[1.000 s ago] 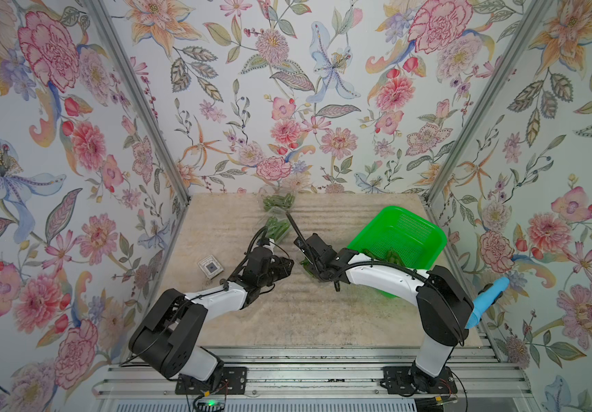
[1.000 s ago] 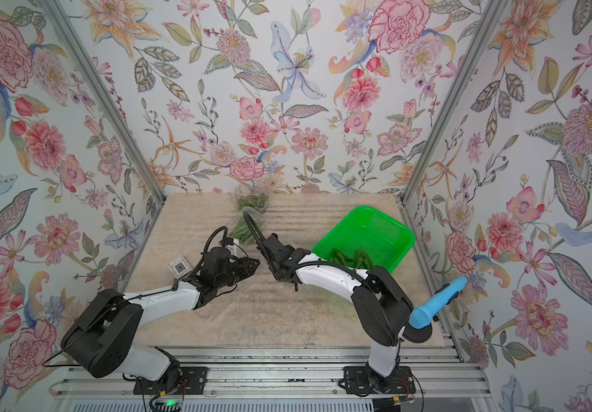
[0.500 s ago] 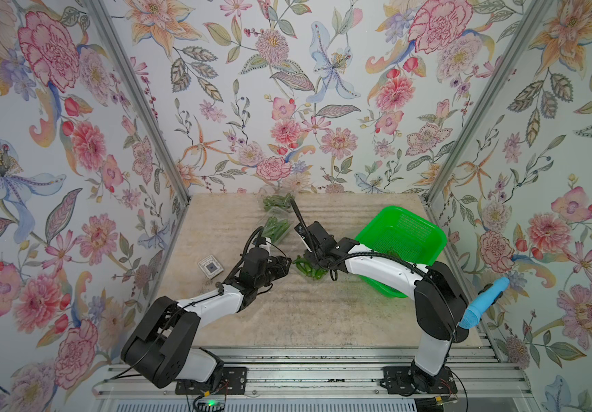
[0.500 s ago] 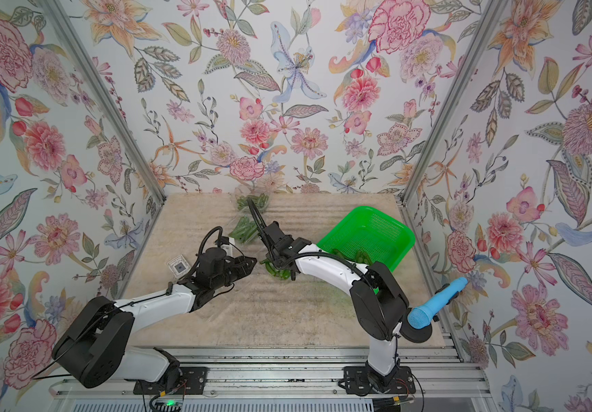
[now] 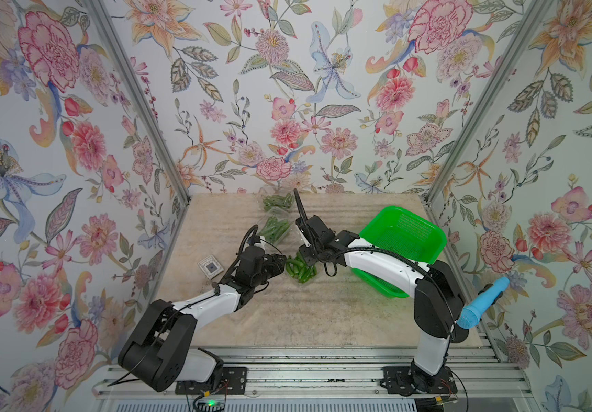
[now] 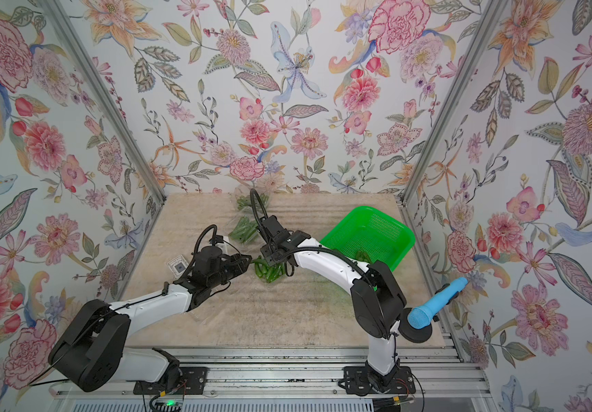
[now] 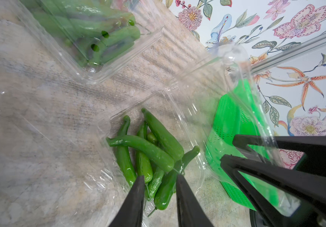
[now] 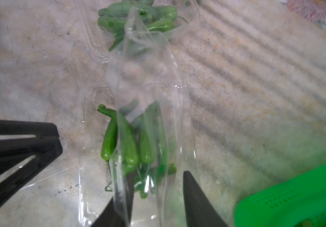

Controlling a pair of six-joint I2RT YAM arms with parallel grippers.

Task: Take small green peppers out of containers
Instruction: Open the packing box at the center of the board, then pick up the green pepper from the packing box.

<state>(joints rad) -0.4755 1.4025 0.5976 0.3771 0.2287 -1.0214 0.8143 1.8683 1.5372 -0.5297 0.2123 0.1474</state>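
Note:
Several small green peppers (image 5: 299, 269) (image 6: 269, 269) lie in an opened clear container (image 7: 187, 121) at mid table. Its lid (image 8: 144, 82) stands up between the fingers of my right gripper (image 8: 159, 174) (image 5: 308, 255), which is open and does not pinch it. My left gripper (image 7: 160, 179) (image 5: 283, 265) sits at the container's near rim with its jaws apart and peppers showing just past the tips. Two more containers (image 5: 274, 228) (image 5: 278, 201), closed and full of peppers, stand farther back.
A bright green basket (image 5: 405, 242) (image 6: 369, 235) leans tilted by my right arm, with a few peppers (image 6: 362, 255) inside. A small flat box (image 5: 210, 266) lies left of my left gripper. A blue microphone (image 5: 483, 303) hangs at the right wall.
My right gripper has shifted slightly toward the back, uncovering the peppers in the opened container. The left gripper has hardly moved.

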